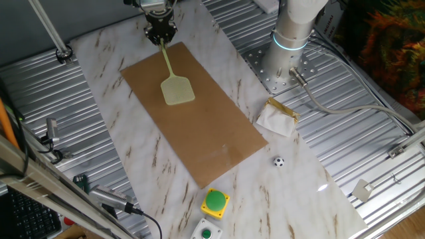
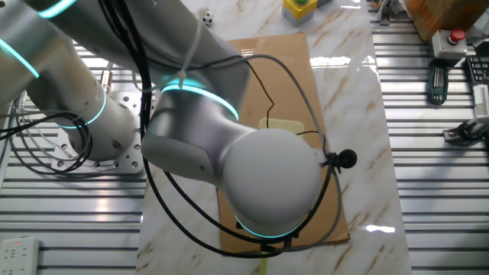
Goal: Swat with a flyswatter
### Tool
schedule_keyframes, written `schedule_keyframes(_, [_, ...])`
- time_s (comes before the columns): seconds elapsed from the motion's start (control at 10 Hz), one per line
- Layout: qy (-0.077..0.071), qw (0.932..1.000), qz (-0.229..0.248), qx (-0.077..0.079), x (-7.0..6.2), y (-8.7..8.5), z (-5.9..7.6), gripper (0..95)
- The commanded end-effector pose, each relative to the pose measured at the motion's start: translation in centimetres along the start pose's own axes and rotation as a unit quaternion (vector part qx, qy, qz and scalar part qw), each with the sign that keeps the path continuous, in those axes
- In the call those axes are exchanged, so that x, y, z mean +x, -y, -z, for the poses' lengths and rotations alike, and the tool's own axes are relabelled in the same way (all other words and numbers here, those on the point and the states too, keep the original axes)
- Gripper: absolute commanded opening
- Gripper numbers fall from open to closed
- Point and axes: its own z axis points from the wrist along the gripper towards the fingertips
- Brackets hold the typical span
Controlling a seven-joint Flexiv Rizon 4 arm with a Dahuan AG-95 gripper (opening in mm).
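Marble table (image 1: 279, 192), brown sheet (image 1: 199, 126) on top. Gripper (image 1: 161, 33) clamped on flyswatter (image 1: 176, 89) handle end, head over the sheet. Risk: thin handle may twist or slip in the grip on a swat.

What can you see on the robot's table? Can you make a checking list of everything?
Surface: marble-look tabletop with a brown sheet lying on it.
Job's things: pale flyswatter, head over the brown sheet, handle running up to the tool.
Clutter: small soccer ball, crumpled white paper, yellow box with green button.
Tool: gripper shut on the flyswatter handle.
Cables: black cable looping around the arm; grey hose by the base.
Surroundings: ribbed metal bench, red button box.
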Motion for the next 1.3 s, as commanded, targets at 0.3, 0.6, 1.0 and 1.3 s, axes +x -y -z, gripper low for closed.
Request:
schedule_keyframes(0.3, [-0.001, 1.0, -0.001, -0.001, -0.1, -0.2, -0.6, 0.0])
schedule_keyframes(0.6, [-0.001, 1.0, -0.003, 0.002, -0.3, -0.3, -1.3, 0.0])
schedule_keyframes(1.0, [-0.001, 1.0, -0.005, 0.002, -0.6, -0.3, -2.1, 0.0])
schedule_keyframes(1.3, [-0.001, 1.0, -0.006, 0.003, -0.6, -0.3, -2.4, 0.0])
